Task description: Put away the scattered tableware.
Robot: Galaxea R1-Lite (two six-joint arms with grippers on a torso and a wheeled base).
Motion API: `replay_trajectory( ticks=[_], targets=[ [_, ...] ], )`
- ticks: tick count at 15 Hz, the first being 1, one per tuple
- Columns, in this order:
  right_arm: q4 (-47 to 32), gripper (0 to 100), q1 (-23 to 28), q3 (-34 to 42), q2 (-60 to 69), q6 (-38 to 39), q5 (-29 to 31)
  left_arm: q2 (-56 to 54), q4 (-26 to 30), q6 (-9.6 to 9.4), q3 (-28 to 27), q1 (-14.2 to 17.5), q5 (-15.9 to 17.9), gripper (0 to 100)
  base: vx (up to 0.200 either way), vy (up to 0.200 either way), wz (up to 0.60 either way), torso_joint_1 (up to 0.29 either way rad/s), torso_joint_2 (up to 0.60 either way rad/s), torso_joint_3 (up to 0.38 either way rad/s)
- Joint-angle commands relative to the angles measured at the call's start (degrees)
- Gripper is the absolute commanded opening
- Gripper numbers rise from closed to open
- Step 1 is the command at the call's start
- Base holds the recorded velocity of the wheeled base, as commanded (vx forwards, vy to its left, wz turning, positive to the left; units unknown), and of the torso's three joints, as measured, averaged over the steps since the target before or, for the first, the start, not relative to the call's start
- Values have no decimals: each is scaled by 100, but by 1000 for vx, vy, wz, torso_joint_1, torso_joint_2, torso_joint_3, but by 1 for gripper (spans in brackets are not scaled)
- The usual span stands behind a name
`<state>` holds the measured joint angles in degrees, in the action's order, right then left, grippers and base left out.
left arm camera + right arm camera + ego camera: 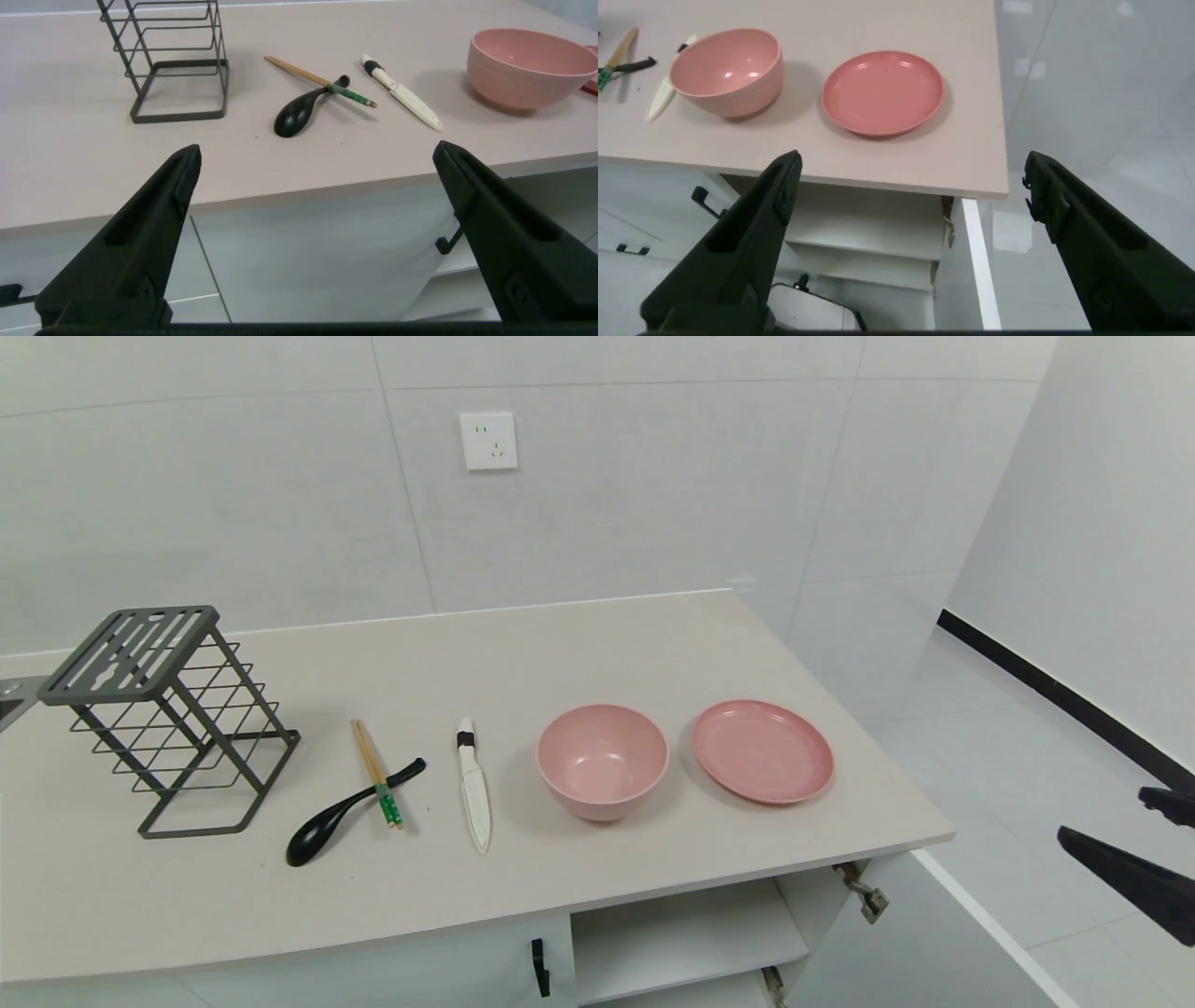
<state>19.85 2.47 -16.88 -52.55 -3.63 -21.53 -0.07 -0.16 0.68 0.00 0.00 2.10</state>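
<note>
On the beige counter (560, 644) lie, from left to right, wooden chopsticks (375, 784) crossing a black spoon (345, 814), a white knife (473, 784), a pink bowl (602, 761) and a pink plate (763, 749). A dark wire rack (168, 709) stands at the left. My left gripper (318, 154) hangs open in front of the counter's front edge, facing the spoon (301, 110) and the knife (406, 91), holding nothing. My right gripper (910, 161) is open and empty off the counter's right front corner (1102, 814), facing the plate (882, 91) and the bowl (726, 70).
Below the counter the right cabinet stands open, showing white shelves (691, 924) and its door (980, 271) swung outward. The left cabinet door has a black handle (539, 966). A tiled wall with a socket (488, 441) backs the counter. Bare floor lies to the right.
</note>
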Motion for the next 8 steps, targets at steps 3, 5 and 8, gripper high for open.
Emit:
replay_trajectory(
  ticks=[3, 5, 8],
  targets=[
    [336, 100, -327, -8, -1002, -76, 26, 7, -2, 2, 0, 0, 1, 100, 0, 0, 0, 0, 0, 0],
    [617, 100, -441, -17, -1301, -76, 17, 7, -2, 2, 0, 0, 1, 100, 0, 0, 0, 0, 0, 0],
    [889, 100, -581, -175, -1732, -76, 17, 7, -2, 2, 0, 0, 1, 100, 0, 0, 0, 0, 0, 0]
  ],
)
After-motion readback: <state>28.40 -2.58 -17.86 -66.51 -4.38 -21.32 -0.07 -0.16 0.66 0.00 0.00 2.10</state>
